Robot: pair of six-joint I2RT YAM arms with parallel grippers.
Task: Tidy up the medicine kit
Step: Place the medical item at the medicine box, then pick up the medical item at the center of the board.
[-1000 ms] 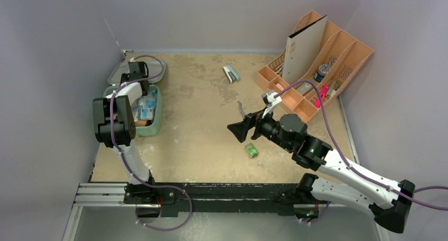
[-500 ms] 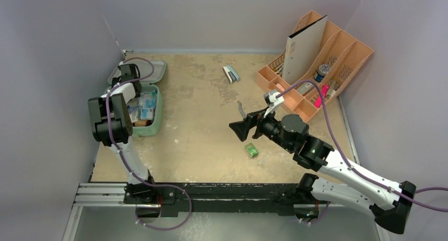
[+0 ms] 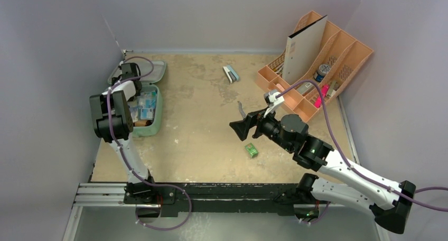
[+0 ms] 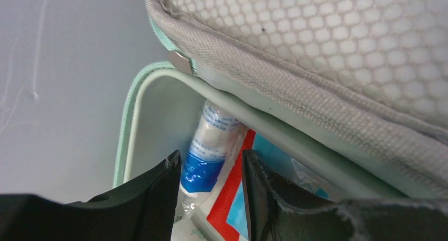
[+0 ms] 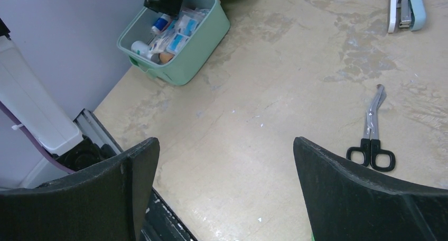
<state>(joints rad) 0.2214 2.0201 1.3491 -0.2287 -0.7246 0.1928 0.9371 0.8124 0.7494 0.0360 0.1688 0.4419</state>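
Note:
The mint-green medicine kit (image 3: 154,126) lies open at the table's left side, its lid (image 3: 159,68) folded back toward the wall. Packets and rolls fill its base (image 5: 186,62). My left gripper (image 3: 130,78) hangs over the kit's back left corner. In the left wrist view its jaws (image 4: 211,155) stand partly open just above a blue-and-white wrapped roll (image 4: 212,134), not pinching it. The lid's grey mesh pocket (image 4: 327,45) is right above. My right gripper (image 3: 240,126) hovers wide open over mid-table (image 5: 226,143), holding nothing.
Black-handled scissors (image 3: 240,109) (image 5: 372,130) lie beside the right gripper, and a small green box (image 3: 251,150) lies below it. A blue-white stapler (image 3: 230,73) sits at the back. The peach desk organizer (image 3: 338,56) with a white folder (image 3: 304,48) stands at the back right.
My left gripper moved down a little toward the kit's back corner and its jaws widened over the roll. The right arm stayed still.

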